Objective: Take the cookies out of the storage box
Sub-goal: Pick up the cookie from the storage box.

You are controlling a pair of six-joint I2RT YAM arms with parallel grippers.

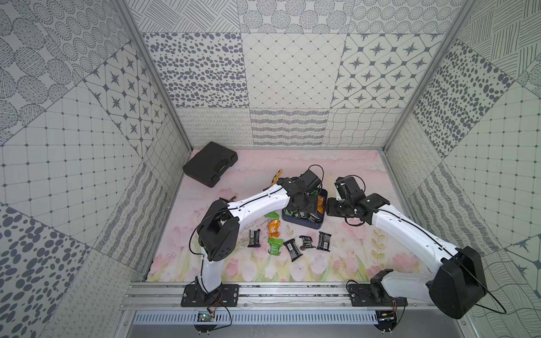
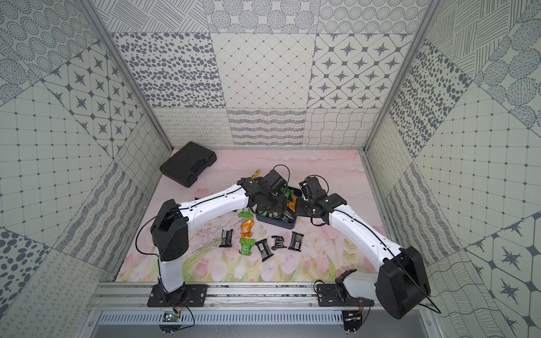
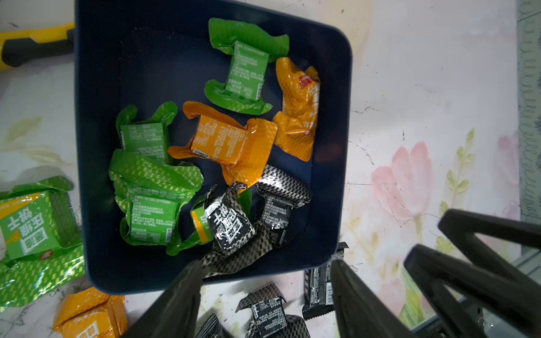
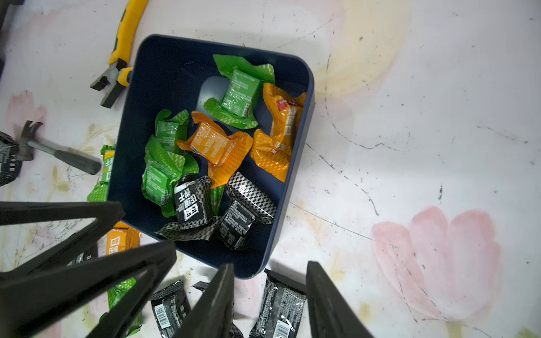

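Note:
The navy storage box [image 1: 304, 224] [image 2: 278, 225] sits mid-table, holding several cookies: green [image 3: 246, 70], orange [image 3: 222, 140] and black [image 3: 228, 222] packets, also seen from the right wrist [image 4: 213, 143]. More cookies lie on the mat in front of the box, black [image 1: 254, 237], orange [image 1: 273, 228] and green [image 1: 275, 245]. My left gripper [image 3: 268, 264] [image 1: 300, 204] hangs over the box's near rim, open, with nothing between its fingers. Just to the right of the box, my right gripper [image 4: 272, 266] [image 1: 333, 206] is open and empty above a black packet [image 4: 281, 307] on the mat.
A black tool case [image 1: 210, 167] lies at the back left. Yellow-and-black pliers [image 4: 120, 55] rest against the box's left side, and a small hammer [image 4: 55, 152] lies left of it. Patterned walls enclose three sides.

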